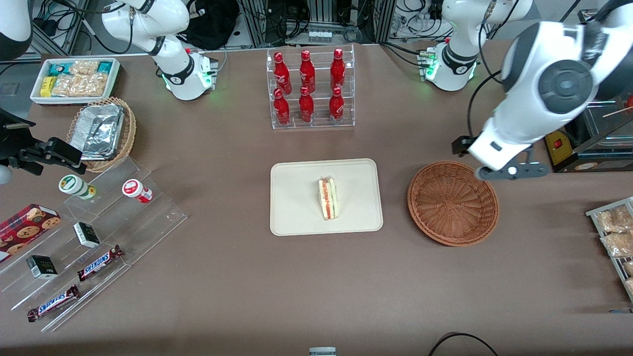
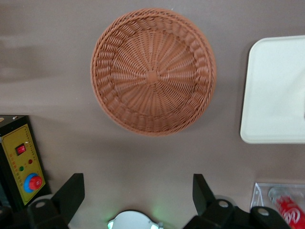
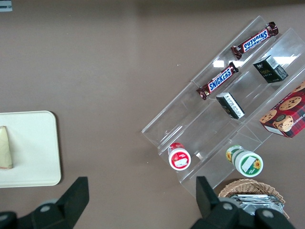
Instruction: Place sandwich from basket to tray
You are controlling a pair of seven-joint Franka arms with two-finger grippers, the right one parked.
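The sandwich [image 1: 328, 199] lies on the tray [image 1: 295, 207], near its middle, resting on one side with the red-orange and green filling edge turned up toward you; the right wrist view catches only its pale bread corner [image 3: 5, 148] at the picture's left edge.

Working across the front view from the parked arm's end of the surface [image 1: 222, 277], you have a white bin of snack packets [image 1: 75, 79], then a tan wicker basket with foil packs [image 1: 101, 132] nearer the camera than the bin. Nearer still stands a clear stepped display [image 1: 94, 247] carrying two small round tubs [image 1: 137, 191], small dark boxes [image 1: 86, 234] and two Snickers bars [image 1: 99, 262], with a red cookie box [image 1: 27, 225] beside it.

At the middle, a clear rack of red bottles [image 1: 309, 89] stands farther from the camera than the tray. Beside the tray, toward the working arm's end, sits the basket [image 1: 452, 202], with nothing in it; the left wrist view shows its woven floor [image 2: 153, 71] bare, and a corner of the tray [image 2: 276, 90] just beside it.

Your gripper [image 2: 138, 198] hangs above the surface by the basket's rim, on the side farther from the front camera, its fingers [image 2: 70, 193] spread wide apart and holding nothing. A yellow control box [image 2: 21, 162] stands nearby.
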